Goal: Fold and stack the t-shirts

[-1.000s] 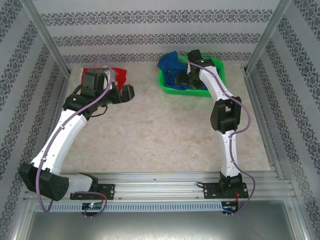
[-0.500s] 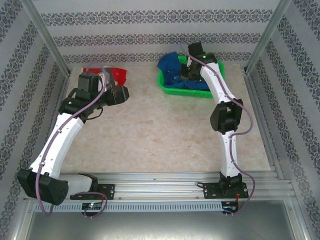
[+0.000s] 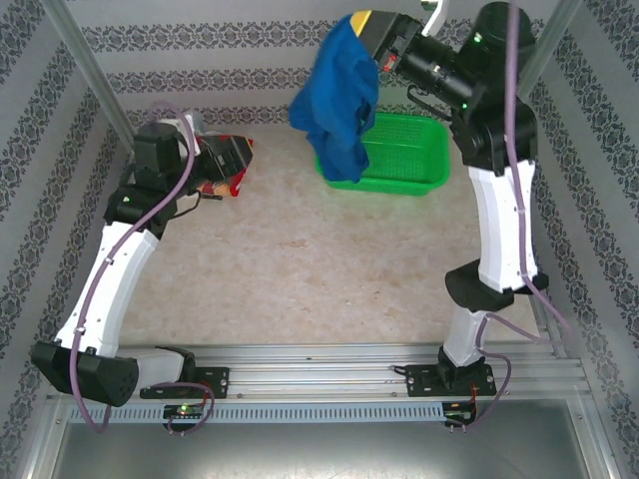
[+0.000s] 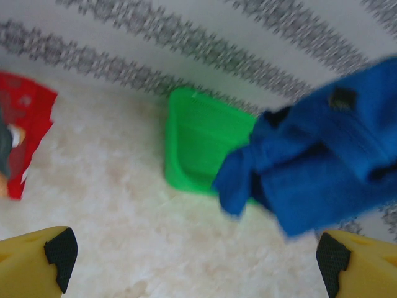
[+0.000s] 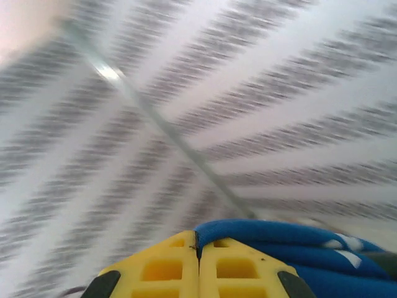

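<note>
Change since earlier: half a second ago the right gripper was sitting low in the basket; it is now holding high near the patterned back wall, carrying the shirt up with it. The left arm is reaching slightly further back and left.
Right jaws: the yellow fingers are pressing together with no gap, pinching a fold of the large royal-blue cloth t-shirt; the right wrist view is showing the right gripper clamped on that cloth.
Royal-blue cloth t-shirt: it is hanging bunched from the right gripper, clear of the table, its lower end dangling in front of the basket's left end. White print marks are showing on the cloth. It is also showing, blurred, in the left wrist view.
Left jaws: the left gripper is standing wide apart with nothing between its fingers.
Left gripper position: it is hovering at the far left of the table, over the red shirt, without touching it.
Red cloth t-shirt: it is lying on the table at the back left, with some print on it.
Green plastic basket: it is sitting at the back of the table, right of centre.
Beige marbled table: it is carrying the basket and the red shirt, well apart.
</note>
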